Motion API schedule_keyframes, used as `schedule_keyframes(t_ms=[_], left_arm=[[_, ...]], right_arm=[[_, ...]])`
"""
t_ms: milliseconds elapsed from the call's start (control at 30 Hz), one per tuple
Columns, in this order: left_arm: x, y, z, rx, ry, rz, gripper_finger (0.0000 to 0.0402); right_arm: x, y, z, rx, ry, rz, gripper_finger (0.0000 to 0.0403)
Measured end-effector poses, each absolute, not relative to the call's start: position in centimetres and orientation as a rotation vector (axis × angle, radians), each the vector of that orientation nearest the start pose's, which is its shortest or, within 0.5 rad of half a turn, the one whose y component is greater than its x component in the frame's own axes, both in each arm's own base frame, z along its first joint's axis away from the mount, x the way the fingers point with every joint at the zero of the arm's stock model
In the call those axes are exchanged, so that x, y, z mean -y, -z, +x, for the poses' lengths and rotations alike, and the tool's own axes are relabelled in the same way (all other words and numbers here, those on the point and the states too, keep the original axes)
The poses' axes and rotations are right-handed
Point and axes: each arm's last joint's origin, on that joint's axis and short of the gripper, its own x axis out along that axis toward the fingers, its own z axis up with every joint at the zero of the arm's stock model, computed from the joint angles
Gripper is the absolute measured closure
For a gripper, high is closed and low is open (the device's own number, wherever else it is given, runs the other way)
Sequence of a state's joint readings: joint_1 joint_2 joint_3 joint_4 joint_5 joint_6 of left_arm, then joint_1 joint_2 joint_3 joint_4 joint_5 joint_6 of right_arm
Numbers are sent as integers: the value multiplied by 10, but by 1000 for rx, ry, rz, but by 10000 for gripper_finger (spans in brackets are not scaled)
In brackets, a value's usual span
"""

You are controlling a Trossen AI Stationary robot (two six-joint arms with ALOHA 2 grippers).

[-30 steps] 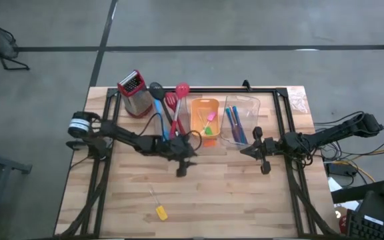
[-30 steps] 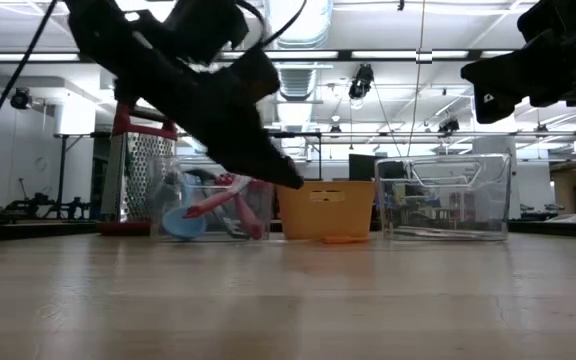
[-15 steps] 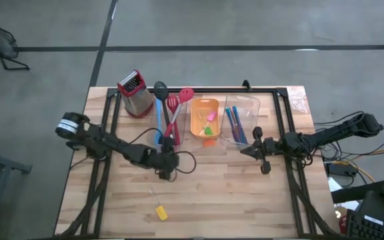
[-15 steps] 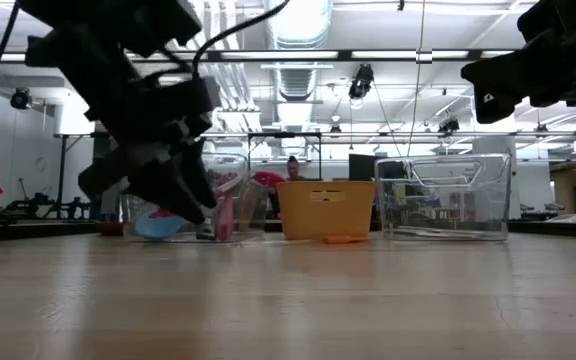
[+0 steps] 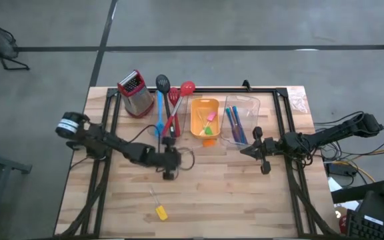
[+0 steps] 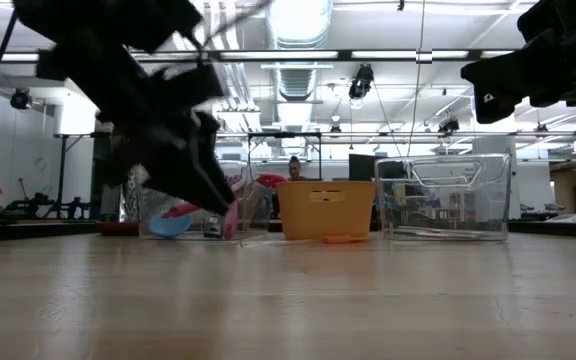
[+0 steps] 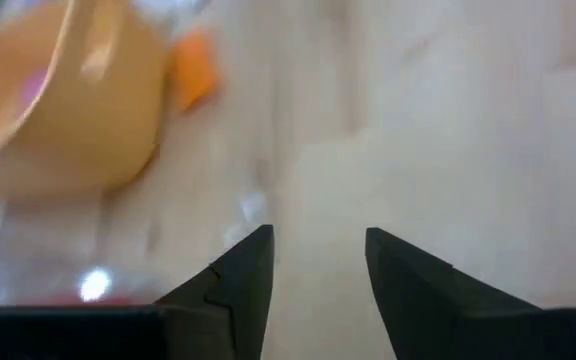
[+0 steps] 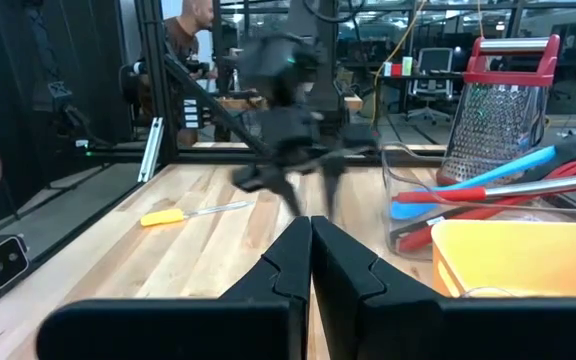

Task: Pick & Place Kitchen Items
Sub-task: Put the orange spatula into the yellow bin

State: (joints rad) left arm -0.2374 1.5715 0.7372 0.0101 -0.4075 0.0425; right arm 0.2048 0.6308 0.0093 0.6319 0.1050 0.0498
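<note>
Long red, blue and black spoons (image 5: pixel 169 107) stand leaning in a clear bin (image 6: pixel 230 205), heads over its far rim. Thin blue-handled cutlery (image 5: pixel 234 123) lies in a second clear bin (image 5: pixel 249 107). Tiny pink and green pieces (image 5: pixel 209 124) lie in the orange tray (image 5: pixel 197 110). A small orange piece (image 7: pixel 193 75) lies on the table in front of the tray. A yellow-handled utensil (image 5: pixel 157 203) lies near the table's near edge. My left gripper (image 7: pixel 318 240) is open over bare table, near side of the spoon bin. My right gripper (image 8: pixel 311 235) is shut, hovering near side of the cutlery bin.
A metal grater with a red handle (image 5: pixel 135 93) stands left of the spoon bin. A black frame (image 5: pixel 245 89) runs along the table's far and side edges. Bare wood (image 5: pixel 232 200) spreads over the near half of the table. A person (image 8: pixel 183 30) shows beyond the table.
My left gripper has moved left on the near side of the spoon bin and dropped lower over the wood. The spoons in the bin have shifted, their heads now lying a little farther right. My right arm has kept still.
</note>
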Motion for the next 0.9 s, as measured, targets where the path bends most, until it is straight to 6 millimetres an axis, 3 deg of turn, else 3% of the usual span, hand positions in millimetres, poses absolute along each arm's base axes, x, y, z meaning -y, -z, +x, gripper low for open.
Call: schedule_keyframes(t_ms=[133, 233, 400, 600, 900], left_arm=[[84, -165, 289, -663, -54, 333, 244], [91, -169, 294, -599, -13, 305, 251], [72, -169, 311, -560, -107, 136, 269], [53, -154, 333, -609, -183, 118, 282], [36, -141, 368, -722, -320, 61, 243]], right_arm=[[-25, -166, 135, 8, -101, 51, 394], [-25, -166, 135, 7, -100, 52, 394], [-25, -166, 135, 7, -100, 52, 394], [-25, -166, 135, 6, -101, 51, 394], [-25, -166, 135, 7, -100, 51, 394]])
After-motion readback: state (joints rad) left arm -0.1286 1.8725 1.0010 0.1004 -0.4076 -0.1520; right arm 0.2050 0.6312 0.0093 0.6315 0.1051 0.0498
